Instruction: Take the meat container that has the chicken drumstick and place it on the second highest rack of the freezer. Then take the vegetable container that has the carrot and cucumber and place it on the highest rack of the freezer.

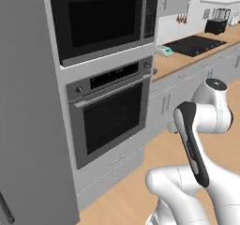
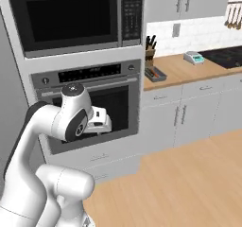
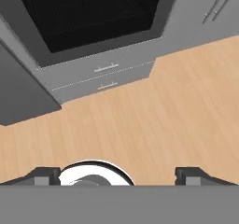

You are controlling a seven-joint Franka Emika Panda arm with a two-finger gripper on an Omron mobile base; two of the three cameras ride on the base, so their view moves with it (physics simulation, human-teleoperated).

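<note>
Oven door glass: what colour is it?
Black, framed in grey. The oven shows best in the right base view.

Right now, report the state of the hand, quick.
Hand: open, fingertips spread wide, nothing between them, pointing down at the bare wooden floor.

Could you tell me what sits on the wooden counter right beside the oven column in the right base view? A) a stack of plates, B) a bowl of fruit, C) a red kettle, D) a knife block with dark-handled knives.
D: a knife block with dark handles sticking up stands on the counter against the oven column, with a small dark tray in front of it.
</note>
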